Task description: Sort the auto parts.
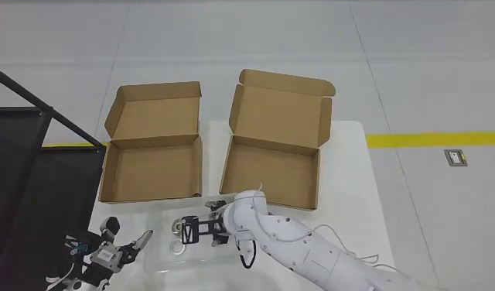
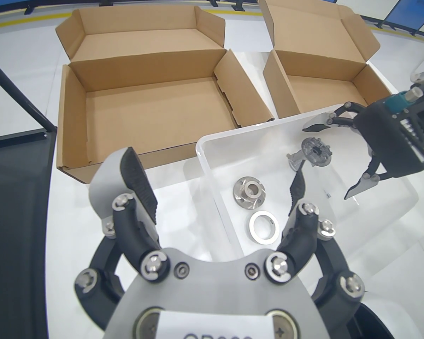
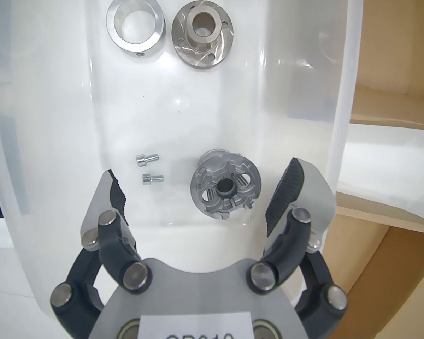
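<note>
Two screws [image 3: 146, 159] near toothed hub [image 3: 226, 186]

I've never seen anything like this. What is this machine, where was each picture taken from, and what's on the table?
It is a robot with two arms, each ending in a two-fingered gripper. The top view looks down from a camera above the arms; the other two come from cameras on the wrists, so each shows its own gripper up close. On the white table stand two open brown cardboard boxes and, nearer the robot, a clear plastic tray. In the tray lie a flat silver metal ring, a silver flanged hub with bolt holes, a grey toothed round part and two small silver bolts. The right gripper hangs open over the tray, close to the toothed part. The left gripper is open beside the tray. Nothing is held.
</note>
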Motion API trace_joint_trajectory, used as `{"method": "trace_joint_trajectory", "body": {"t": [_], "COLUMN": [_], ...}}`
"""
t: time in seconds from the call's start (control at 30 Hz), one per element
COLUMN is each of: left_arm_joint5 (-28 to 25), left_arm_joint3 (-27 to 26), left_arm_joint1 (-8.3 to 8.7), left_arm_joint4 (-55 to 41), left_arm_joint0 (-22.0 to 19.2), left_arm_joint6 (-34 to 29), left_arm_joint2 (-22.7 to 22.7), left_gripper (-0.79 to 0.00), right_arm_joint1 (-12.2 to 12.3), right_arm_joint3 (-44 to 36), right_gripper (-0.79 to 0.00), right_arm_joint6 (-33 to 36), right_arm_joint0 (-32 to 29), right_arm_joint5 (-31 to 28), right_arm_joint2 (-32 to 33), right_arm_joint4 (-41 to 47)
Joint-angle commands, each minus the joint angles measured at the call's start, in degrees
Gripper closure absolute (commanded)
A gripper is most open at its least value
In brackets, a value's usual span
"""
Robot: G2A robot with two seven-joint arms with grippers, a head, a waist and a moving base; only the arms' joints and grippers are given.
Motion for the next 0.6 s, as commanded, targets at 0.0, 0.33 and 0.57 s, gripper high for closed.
{"method": "trace_joint_trajectory", "body": {"t": [0.0, 0.33, 0.57], "left_arm_joint5": [0.00, 0.00, 0.00], "left_arm_joint3": [0.00, 0.00, 0.00], "left_arm_joint1": [0.00, 0.00, 0.00], "left_arm_joint4": [0.00, 0.00, 0.00], "left_arm_joint0": [0.00, 0.00, 0.00], "left_arm_joint6": [0.00, 0.00, 0.00], "left_arm_joint2": [0.00, 0.00, 0.00], "left_gripper": [-0.785, -0.785, -0.785], "right_arm_joint1": [-0.60, -2.73, -3.16], "right_arm_joint3": [1.63, 7.84, 10.02], "right_gripper": [-0.785, -0.391, -0.135], "right_arm_joint6": [-0.61, -4.54, -7.23], "right_arm_joint0": [0.49, 2.15, 2.49], "right_arm_joint5": [-0.30, -1.88, -1.88], "right_arm_joint2": [-0.17, -0.70, -0.27], "right_arm_joint4": [0.15, -1.27, -3.51]}}
